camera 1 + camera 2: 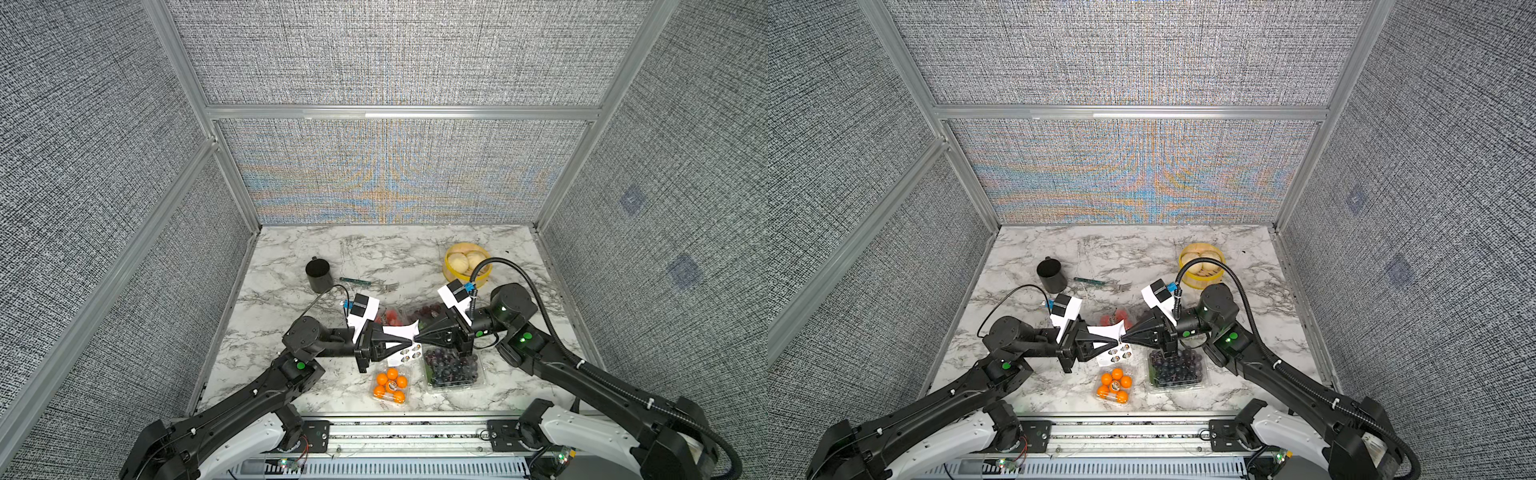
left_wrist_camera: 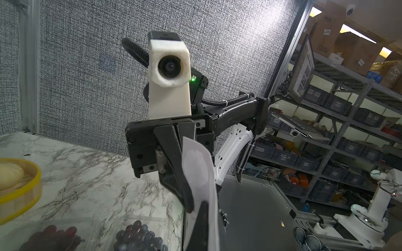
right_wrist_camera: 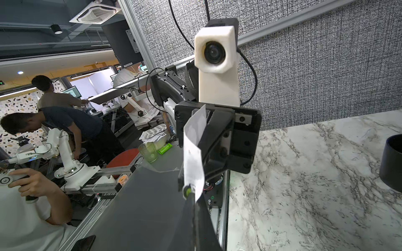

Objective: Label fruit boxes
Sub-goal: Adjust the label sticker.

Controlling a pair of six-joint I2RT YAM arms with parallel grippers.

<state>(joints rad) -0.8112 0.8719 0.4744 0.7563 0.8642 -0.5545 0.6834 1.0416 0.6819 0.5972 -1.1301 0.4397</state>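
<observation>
The left end effector (image 1: 409,342) and right end effector (image 1: 418,339), both clenched on one label sheet (image 1: 400,331), hold it aloft, likely to peel a label; the fruit boxes (image 1: 451,371) lie beneath, near the front edge of the surface (image 1: 299,249).

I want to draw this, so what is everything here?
orange box: one, clear, front middle
purple grape box: one, clear, front right
strawberry box: one, clear, behind orange box
red grape box: one, clear, beside strawberries
cup: one, black, back left
steamer: one, yellow, back right
fork: one, green handle, beside cup
held sheet: one, white, raised in middle
left gripper, right gripper: two, black, shut on held sheet
</observation>
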